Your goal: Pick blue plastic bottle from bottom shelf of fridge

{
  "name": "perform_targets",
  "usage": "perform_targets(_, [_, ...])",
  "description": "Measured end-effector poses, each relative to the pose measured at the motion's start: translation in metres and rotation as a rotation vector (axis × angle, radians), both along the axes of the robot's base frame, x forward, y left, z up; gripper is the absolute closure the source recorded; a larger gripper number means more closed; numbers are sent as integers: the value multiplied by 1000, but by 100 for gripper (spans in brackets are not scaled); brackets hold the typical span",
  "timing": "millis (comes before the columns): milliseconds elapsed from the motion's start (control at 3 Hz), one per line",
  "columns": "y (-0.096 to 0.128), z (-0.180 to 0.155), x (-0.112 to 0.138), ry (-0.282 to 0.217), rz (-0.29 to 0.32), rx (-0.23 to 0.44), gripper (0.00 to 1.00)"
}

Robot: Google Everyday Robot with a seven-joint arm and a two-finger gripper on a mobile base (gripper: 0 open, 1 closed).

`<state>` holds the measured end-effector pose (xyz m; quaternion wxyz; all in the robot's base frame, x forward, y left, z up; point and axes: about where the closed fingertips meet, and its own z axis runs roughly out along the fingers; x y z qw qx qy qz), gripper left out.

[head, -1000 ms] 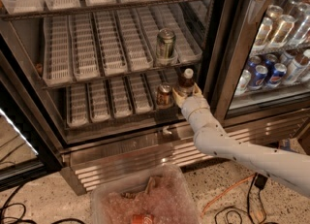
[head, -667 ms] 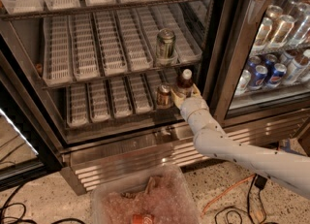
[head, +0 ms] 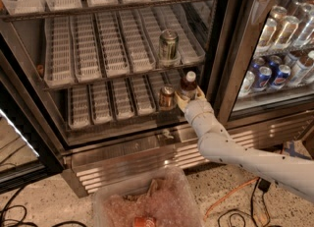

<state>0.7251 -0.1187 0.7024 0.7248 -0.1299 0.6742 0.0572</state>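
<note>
Gripper (head: 189,98), just R of frame centre, has its two pale fingers (head: 179,102) pressed to either side of the blue plastic bottle (head: 188,84), so it looks clamped on it low down. Vs a sec ago: barely any shift. Arm is in the same reach from lower R, and the bottle is upright on the bottom shelf (head: 113,99) at its R end, not lifted yet. My read: approach is done, grip just settled, lift + pull-out is next. Copper-brown can (head: 167,97) stands just beside the L finger and could get nudged. Green-silver can (head: 169,45) one rack up is well clear. Fridge (head: 230,49) door frame is close on the R.
</note>
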Motion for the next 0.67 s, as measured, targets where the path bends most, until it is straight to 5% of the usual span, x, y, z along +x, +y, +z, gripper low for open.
perform_targets(667, [0, 1, -5, -15, 3, 5, 100])
